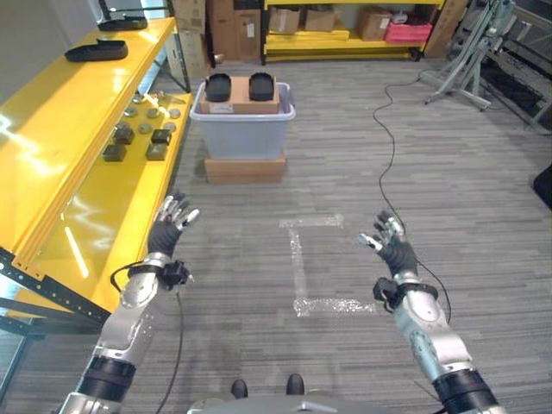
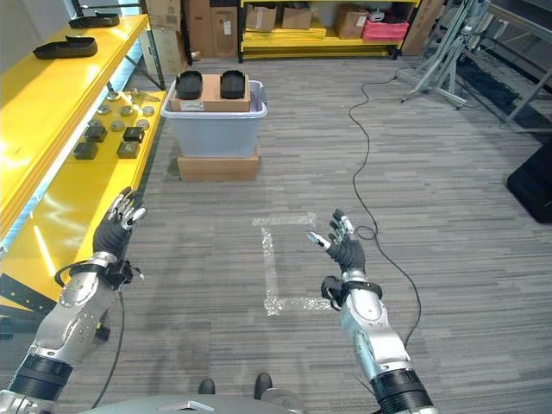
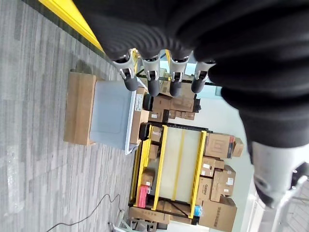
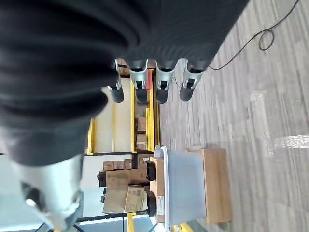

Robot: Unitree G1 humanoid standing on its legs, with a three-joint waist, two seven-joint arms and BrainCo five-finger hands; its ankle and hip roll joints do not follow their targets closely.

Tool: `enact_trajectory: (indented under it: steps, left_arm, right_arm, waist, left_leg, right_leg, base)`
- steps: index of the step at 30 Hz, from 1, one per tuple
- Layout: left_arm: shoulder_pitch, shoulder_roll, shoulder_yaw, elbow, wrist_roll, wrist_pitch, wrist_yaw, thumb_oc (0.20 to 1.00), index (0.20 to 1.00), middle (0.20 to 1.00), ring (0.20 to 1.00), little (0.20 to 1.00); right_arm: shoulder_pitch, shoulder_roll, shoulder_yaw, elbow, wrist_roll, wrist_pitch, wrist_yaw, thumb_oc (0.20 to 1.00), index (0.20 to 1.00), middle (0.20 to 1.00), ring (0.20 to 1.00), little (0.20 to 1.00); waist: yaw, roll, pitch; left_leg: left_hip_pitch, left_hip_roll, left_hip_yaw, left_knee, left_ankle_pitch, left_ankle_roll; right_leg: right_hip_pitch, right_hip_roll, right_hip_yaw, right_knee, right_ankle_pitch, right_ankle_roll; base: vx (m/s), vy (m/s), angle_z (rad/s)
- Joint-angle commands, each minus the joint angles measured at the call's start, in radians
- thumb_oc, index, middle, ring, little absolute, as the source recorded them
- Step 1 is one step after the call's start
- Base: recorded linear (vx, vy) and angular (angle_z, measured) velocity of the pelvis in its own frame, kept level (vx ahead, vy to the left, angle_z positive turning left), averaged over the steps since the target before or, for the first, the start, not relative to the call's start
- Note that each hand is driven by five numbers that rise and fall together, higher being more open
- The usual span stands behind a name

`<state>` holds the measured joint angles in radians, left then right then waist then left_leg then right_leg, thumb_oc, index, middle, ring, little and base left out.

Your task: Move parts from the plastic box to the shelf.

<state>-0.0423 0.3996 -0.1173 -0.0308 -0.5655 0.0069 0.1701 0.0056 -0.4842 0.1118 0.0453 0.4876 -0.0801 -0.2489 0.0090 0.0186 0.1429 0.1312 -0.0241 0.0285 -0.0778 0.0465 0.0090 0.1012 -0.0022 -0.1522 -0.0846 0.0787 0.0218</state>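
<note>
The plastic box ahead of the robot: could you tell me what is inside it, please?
In the plastic box sits a cardboard carton with two black parts on top. The carton covers whatever lies deeper in the box.

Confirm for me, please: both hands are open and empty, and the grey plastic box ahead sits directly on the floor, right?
Not quite. The grey plastic box rests on a low wooden block, not directly on the floor, as the left eye view shows. The left hand and right hand are indeed open and empty.

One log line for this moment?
left hand open, empty | right hand open, empty | two parts in box | shelf left
</note>
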Motion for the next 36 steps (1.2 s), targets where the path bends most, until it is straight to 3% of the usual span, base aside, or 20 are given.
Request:
enact_trajectory:
  steps: [1, 9, 15, 19, 21, 22, 25, 26, 28, 31, 33, 36]
  left_arm:
    - [-0.012, 0.031, 0.040, -0.007, 0.005, -0.018, 0.013, 1.000, 1.000, 1.000, 1.000, 1.000]
    - [0.028, 0.044, 0.072, -0.064, -0.013, 0.013, 0.012, 1.000, 1.000, 1.000, 1.000, 1.000]
    - [0.038, 0.053, 0.086, -0.080, -0.024, 0.030, -0.004, 1.000, 1.000, 1.000, 1.000, 1.000]
    - [0.042, 0.062, 0.096, -0.096, -0.050, 0.044, 0.023, 1.000, 1.000, 1.000, 1.000, 1.000]
    - [0.037, 0.063, 0.100, -0.096, -0.058, 0.043, 0.016, 1.000, 1.000, 1.000, 1.000, 1.000]
    - [0.037, 0.063, 0.111, -0.103, -0.049, 0.030, 0.021, 1.000, 1.000, 1.000, 1.000, 1.000]
    - [0.051, 0.060, 0.142, -0.115, -0.045, 0.024, 0.040, 1.000, 1.000, 1.000, 1.000, 1.000]
    - [0.055, 0.064, 0.152, -0.118, -0.046, 0.024, 0.051, 1.000, 1.000, 1.000, 1.000, 1.000]
    - [0.065, 0.070, 0.179, -0.126, -0.055, 0.021, 0.065, 1.000, 1.000, 1.000, 1.000, 1.000]
    - [0.075, 0.086, 0.205, -0.146, -0.057, 0.019, 0.081, 1.000, 1.000, 1.000, 1.000, 1.000]
    - [0.084, 0.088, 0.215, -0.143, -0.070, 0.019, 0.077, 1.000, 1.000, 1.000, 1.000, 1.000]
    - [0.112, 0.088, 0.228, -0.131, -0.082, 0.000, 0.062, 1.000, 1.000, 1.000, 1.000, 1.000]
  right_arm:
    - [-0.016, -0.019, -0.014, -0.071, 0.004, -0.041, 0.001, 1.000, 1.000, 1.000, 1.000, 1.000]
    - [0.000, -0.021, -0.019, -0.133, 0.020, -0.051, -0.019, 1.000, 1.000, 1.000, 1.000, 1.000]
    - [-0.007, -0.028, -0.017, -0.154, 0.062, -0.028, -0.030, 1.000, 1.000, 1.000, 1.000, 1.000]
    - [0.004, -0.020, -0.018, -0.168, 0.076, -0.028, -0.038, 1.000, 1.000, 1.000, 1.000, 1.000]
    - [0.006, -0.015, -0.013, -0.179, 0.085, -0.025, -0.053, 1.000, 1.000, 1.000, 1.000, 1.000]
    - [0.008, 0.000, -0.006, -0.181, 0.074, -0.031, -0.056, 1.000, 1.000, 1.000, 1.000, 1.000]
    - [0.016, 0.012, 0.001, -0.186, 0.084, -0.024, -0.041, 1.000, 1.000, 1.000, 1.000, 1.000]
    - [0.017, 0.015, 0.002, -0.188, 0.078, -0.022, -0.032, 1.000, 1.000, 1.000, 1.000, 1.000]
    - [0.024, 0.021, 0.001, -0.192, 0.073, -0.025, -0.007, 1.000, 1.000, 1.000, 1.000, 1.000]
    - [0.042, 0.009, -0.022, -0.204, 0.091, -0.023, 0.014, 1.000, 1.000, 1.000, 1.000, 1.000]
    - [0.059, -0.001, -0.042, -0.209, 0.098, -0.013, 0.035, 1.000, 1.000, 1.000, 1.000, 1.000]
    - [0.104, -0.007, -0.069, -0.223, 0.111, -0.008, 0.072, 1.000, 1.000, 1.000, 1.000, 1.000]
  waist:
    - [0.016, -0.025, -0.029]
    - [0.026, -0.023, -0.026]
    - [0.028, -0.018, 0.000]
    - [0.025, -0.015, 0.028]
    - [0.023, -0.013, 0.051]
    - [0.023, 0.001, 0.079]
    - [0.029, 0.011, 0.100]
    - [0.030, 0.010, 0.104]
    - [0.026, -0.010, 0.113]
    - [0.010, -0.046, 0.124]
    - [0.005, -0.058, 0.131]
    - [-0.002, -0.068, 0.138]
  left_leg:
    - [-0.036, -0.008, 0.037, 0.054, -0.079, -0.004]
    - [-0.049, -0.022, 0.028, 0.089, -0.092, 0.000]
    - [-0.069, -0.038, 0.018, 0.148, -0.117, 0.027]
    - [-0.094, -0.057, 0.011, 0.200, -0.139, 0.064]
    - [-0.110, -0.072, 0.014, 0.232, -0.155, 0.096]
    - [-0.128, -0.077, 0.019, 0.279, -0.171, 0.119]
    - [-0.143, -0.083, 0.032, 0.331, -0.196, 0.135]
    - [-0.145, -0.088, 0.033, 0.345, -0.208, 0.136]
    - [-0.139, -0.106, 0.026, 0.376, -0.245, 0.124]
    - [-0.106, -0.129, -0.016, 0.399, -0.297, 0.100]
    - [-0.085, -0.129, -0.031, 0.420, -0.323, 0.093]
    - [-0.052, -0.111, -0.036, 0.456, -0.369, 0.087]
  right_leg:
    - [0.004, -0.036, -0.042, 0.038, -0.069, 0.085]
    - [-0.004, -0.051, -0.041, 0.063, -0.076, 0.094]
    - [-0.042, -0.070, -0.019, 0.177, -0.110, 0.101]
    - [-0.097, -0.084, -0.004, 0.334, -0.132, 0.108]
    - [-0.165, -0.101, 0.008, 0.496, -0.111, 0.125]
    - [-0.268, -0.123, 0.008, 0.719, -0.070, 0.138]
    - [-0.359, -0.157, 0.003, 0.852, -0.030, 0.140]
    - [-0.380, -0.169, 0.000, 0.838, -0.009, 0.144]
    - [-0.379, -0.172, 0.008, 0.646, 0.033, 0.155]
    - [-0.331, -0.158, 0.031, 0.235, 0.062, 0.174]
    - [-0.312, -0.168, 0.035, 0.100, 0.092, 0.192]
    - [-0.316, -0.188, 0.042, 0.072, 0.139, 0.208]
  base:
    - [0.03, 0.031, 0.00]
    - [0.05, 0.050, 0.00]
    - [0.08, 0.098, -0.06]
    - [0.08, 0.101, -0.07]
    - [0.10, 0.167, -0.15]
    - [0.08, 0.161, -0.15]
    - [0.11, 0.096, -0.19]
    - [0.21, -0.043, -0.17]
    - [0.30, -0.137, -0.28]
    - [0.43, -0.227, -0.16]
    - [0.47, -0.205, 0.04]
    - [0.56, -0.242, 0.27]
